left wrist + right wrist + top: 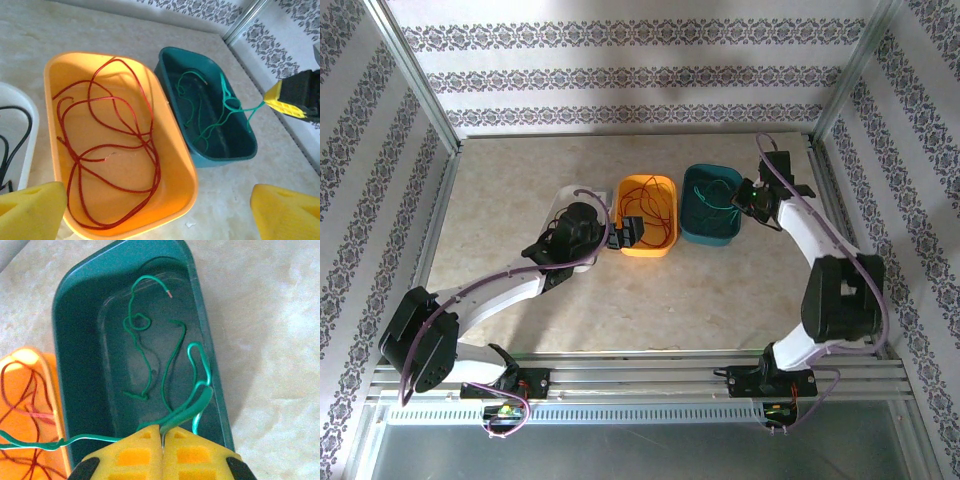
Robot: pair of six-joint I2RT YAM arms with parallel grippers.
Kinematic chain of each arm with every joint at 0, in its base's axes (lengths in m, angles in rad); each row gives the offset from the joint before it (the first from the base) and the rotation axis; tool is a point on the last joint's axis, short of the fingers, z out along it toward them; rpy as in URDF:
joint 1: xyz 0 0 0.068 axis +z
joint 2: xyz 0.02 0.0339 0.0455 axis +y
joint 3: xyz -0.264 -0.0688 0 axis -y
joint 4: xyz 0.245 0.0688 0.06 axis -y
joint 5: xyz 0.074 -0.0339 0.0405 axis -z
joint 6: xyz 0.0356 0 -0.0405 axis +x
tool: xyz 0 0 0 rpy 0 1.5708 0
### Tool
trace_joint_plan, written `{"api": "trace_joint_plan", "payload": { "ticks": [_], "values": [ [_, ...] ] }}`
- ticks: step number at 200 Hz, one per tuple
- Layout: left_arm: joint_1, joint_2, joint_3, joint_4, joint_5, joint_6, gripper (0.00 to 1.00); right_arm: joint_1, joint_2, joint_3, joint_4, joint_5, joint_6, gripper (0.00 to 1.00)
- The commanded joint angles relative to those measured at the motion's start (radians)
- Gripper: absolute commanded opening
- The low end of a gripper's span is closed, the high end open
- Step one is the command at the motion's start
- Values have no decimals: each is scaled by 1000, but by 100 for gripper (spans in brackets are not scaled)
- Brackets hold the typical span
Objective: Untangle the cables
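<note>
My right claw (161,440) is clamped on the green cable (186,411), seemingly light, limp and best pinched mid-strand, over the teal tub (80,315); my left claw (157,210) hangs open above the red cable (156,172) in the orange tub (50,90).

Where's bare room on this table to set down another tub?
Crowded: the row of white plastic tub, orange plastic tub and teal plastic tub, with the left gripper and right gripper at it. Bare beige tabletop lies between that row and the arm bases, plus a strip behind it.
</note>
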Motion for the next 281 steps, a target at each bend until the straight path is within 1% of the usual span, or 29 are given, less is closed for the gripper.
{"api": "trace_joint_plan", "payload": {
  "ticks": [1, 24, 45, 48, 54, 60, 69, 80, 94, 115, 132, 151, 169, 182, 192, 205, 230, 249, 266, 281],
  "values": [
    [13, -21, -5, -44, -33, 24, 95, -1, 70, 59, 54, -43, 94, 0],
    [14, -17, -2, -54, -28, 23, 95, -1, 119, 67, 60, -55, 150, 0],
    [15, -14, 2, -68, -27, 22, 95, -2, 120, 40, 62, -37, 194, 0],
    [16, -14, 2, -69, -28, 20, 95, -2, 116, 32, 66, -34, 201, 5],
    [16, -14, 2, -72, -29, 21, 95, -2, 107, 20, 74, -31, 210, 17],
    [16, -14, 3, -75, -36, 19, 95, -2, 96, 8, 80, -30, 216, 26],
    [15, -14, 4, -82, -52, 19, 95, -1, 74, -10, 93, -32, 222, 33],
    [15, -15, 9, -97, -90, 18, 95, -1, 39, -35, 114, -29, 222, 36],
    [16, -15, 16, -123, -148, 21, 95, 2, -7, -61, 130, -21, 209, 37],
    [17, -13, 30, -159, -200, 28, 95, 7, -62, -86, 126, -14, 172, 38],
    [17, -15, 37, -195, -269, 15, 95, 15, -105, -104, 98, 4, 131, 38],
    [37, -21, 46, -289, -391, -55, 95, 35, -161, -145, 81, 19, 90, 38],
    [90, -19, 55, -413, -411, -147, 95, 85, -211, -184, 60, 35, 36, 38],
    [106, -19, 56, -514, -443, -195, 95, 133, -237, -200, 27, 58, -13, 38],
    [110, -30, 46, -570, -486, -215, 95, 170, -256, -213, 1, 81, -41, 38],
    [120, -52, 30, -667, -544, -286, 95, 217, -283, -235, -25, 114, -64, 38],
    [137, -121, -32, -770, -557, -418, 94, 290, -335, -289, -49, 172, -74, 38],
    [137, -171, -82, -807, -530, -476, 91, 306, -366, -333, -54, 190, -50, 38],
    [136, -195, -109, -860, -483, -525, 90, 307, -383, -368, -53, 203, -36, 38],
    [133, -193, -126, -895, -405, -544, 89, 307, -393, -387, -58, 221, -25, 38]
  ]
}}
